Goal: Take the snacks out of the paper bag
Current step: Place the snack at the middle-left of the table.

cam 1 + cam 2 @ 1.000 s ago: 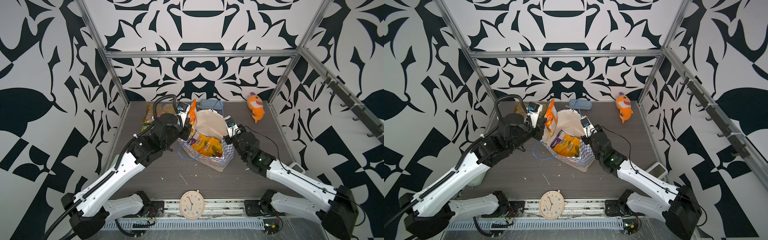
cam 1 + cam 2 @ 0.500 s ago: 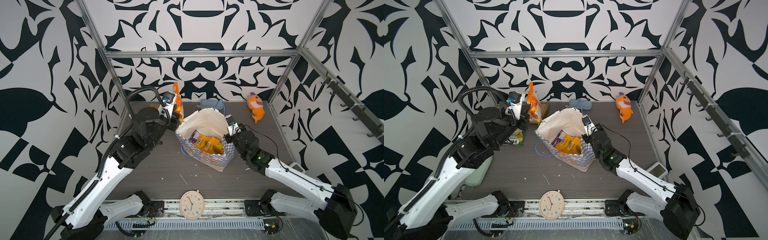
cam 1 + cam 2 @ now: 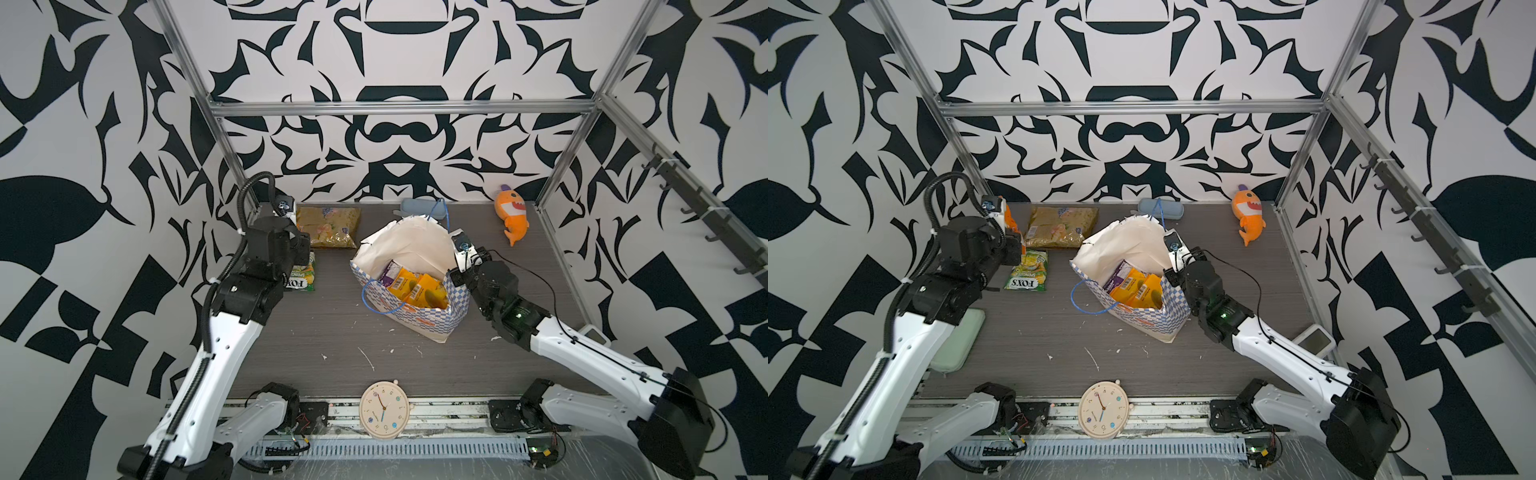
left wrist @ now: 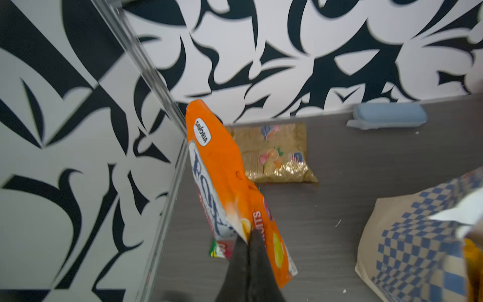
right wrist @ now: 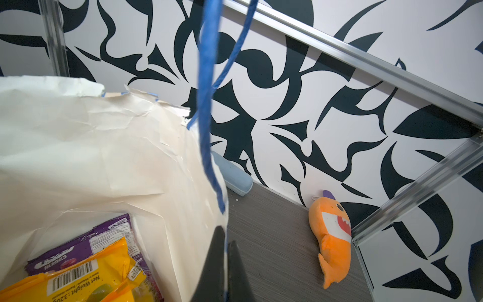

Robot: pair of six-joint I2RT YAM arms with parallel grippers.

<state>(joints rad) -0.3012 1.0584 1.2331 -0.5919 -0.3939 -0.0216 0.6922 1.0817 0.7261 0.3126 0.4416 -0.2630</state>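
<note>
Packet (image 4: 222, 170), red-orange, in left pincer (image 4: 249, 235); paper bag (image 5: 104, 157) rim in right pincer (image 5: 226, 239)

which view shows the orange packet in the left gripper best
Left wrist view: the orange packet hangs mid-frame, label readable, pinched by the left gripper. A top view shows only a sliver; right wrist, nothing.

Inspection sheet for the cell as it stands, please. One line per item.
Surface: dark grey tabletop, scattered white scraps.
Job's things: checked paper bag standing open; purple packet and orange-yellow packets inside; large gold packet and green-yellow packet lying outside it.
Clutter: orange plush shark, grey-blue pouch, round clock, pale green pad.
Grippers: left gripper shut on red-orange packet, held above the table; right gripper shut on the bag's rim.
Cables: black conduit loops above left arm; thin black cable along right arm.
Surroundings: black-and-white patterned walls, aluminium frame.
</note>
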